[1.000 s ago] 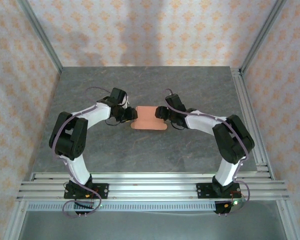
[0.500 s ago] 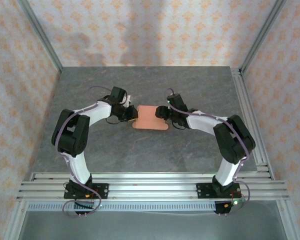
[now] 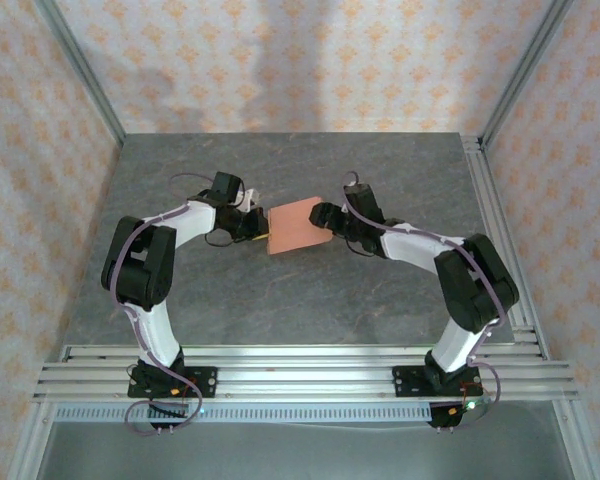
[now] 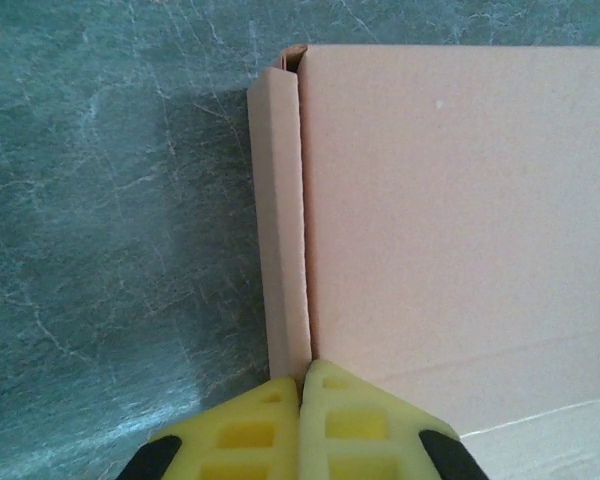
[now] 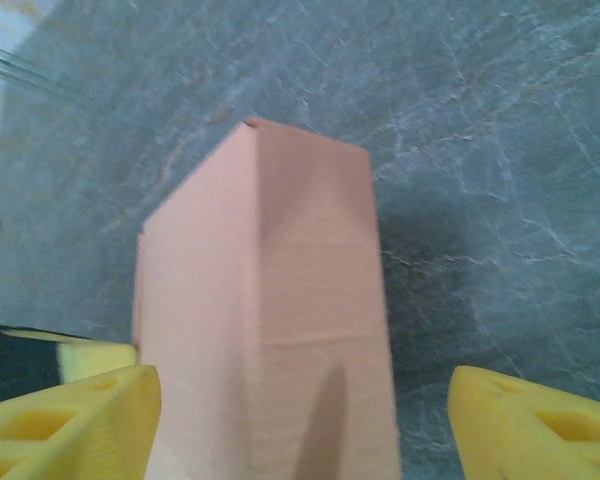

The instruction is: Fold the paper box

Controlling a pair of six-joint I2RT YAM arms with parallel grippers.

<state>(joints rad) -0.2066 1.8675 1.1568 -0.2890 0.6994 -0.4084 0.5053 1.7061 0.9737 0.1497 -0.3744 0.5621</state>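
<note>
Near the middle of the worktop [image 3: 400, 170], in the top external view, the paper box [image 3: 298, 224] lies tilted between the two arms. Its left edge is at the left end effector [image 3: 257, 232] and its right edge at the right end effector [image 3: 325, 214]. Bare grey surface lies on every side, so either arm has room to swing or withdraw, and the frame rails are well apart from the work. At the left wrist, the left end effector [image 4: 300, 385] has its yellow pads [image 4: 355, 420] pressed together on the near edge of the paper box [image 4: 450, 220], where the narrow side panel meets the broad panel. This grip probably anchors the card while the seam is formed. At the right wrist, the right end effector [image 5: 300, 400] stands with its pads [image 5: 70, 415] spread wide and the paper box [image 5: 270, 300] between them. The pad on the right of that view is clear of the card; contact at the other pad cannot be confirmed. The right arm appears free to reposition.
</note>
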